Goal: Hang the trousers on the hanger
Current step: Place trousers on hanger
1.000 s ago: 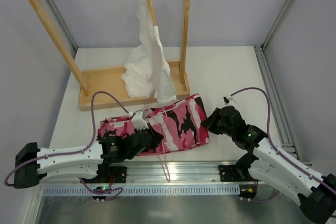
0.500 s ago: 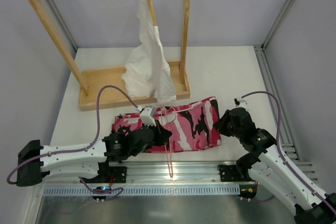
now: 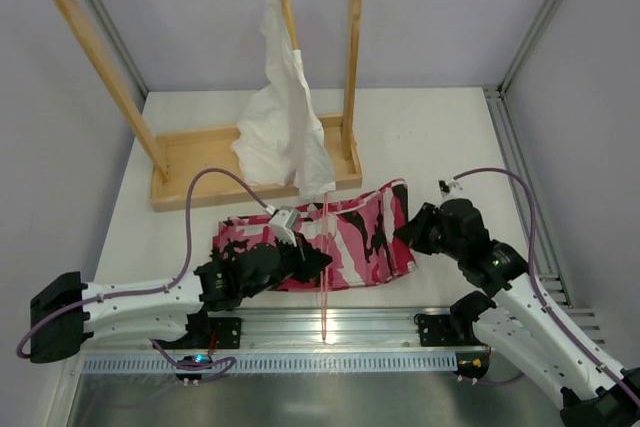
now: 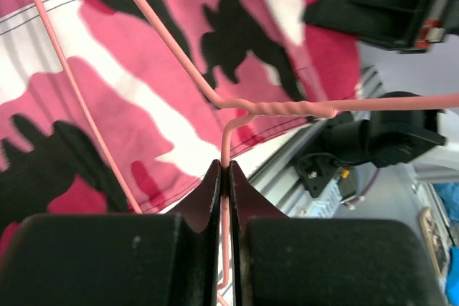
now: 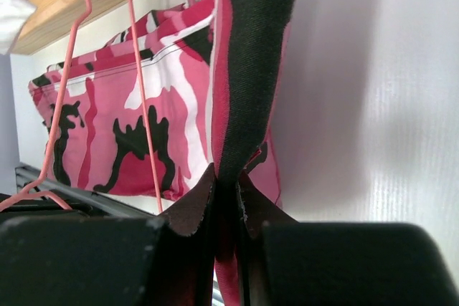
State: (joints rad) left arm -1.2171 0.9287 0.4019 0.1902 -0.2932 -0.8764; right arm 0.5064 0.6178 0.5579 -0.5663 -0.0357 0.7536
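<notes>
The camouflage trousers [image 3: 350, 239] lie folded on the white table, in front of the wooden rack. Their right edge is lifted, and my right gripper [image 3: 407, 231] is shut on it. In the right wrist view a black and pink fold of the trousers [image 5: 247, 69] rises out of the shut right gripper [image 5: 226, 175]. The thin pink hanger [image 3: 327, 267] runs over the trousers towards the near rail. My left gripper [image 3: 318, 259] is shut on the hanger's shoulder wire, with the twisted neck [image 4: 287, 108] just beyond the left gripper [image 4: 224, 167]. The trousers [image 4: 136, 77] lie under the hanger.
A wooden rack [image 3: 200, 172] stands at the back. A white garment [image 3: 285, 122] hangs from its bar on a tan hanger, down to just behind the trousers. A metal rail [image 3: 400, 325] runs along the near edge. A frame post [image 3: 520, 177] borders the right side.
My left arm has carried the hanger to the right and turned it straighter over the trousers. My right gripper pulled the trouser edge right, then came back a little to the left.
</notes>
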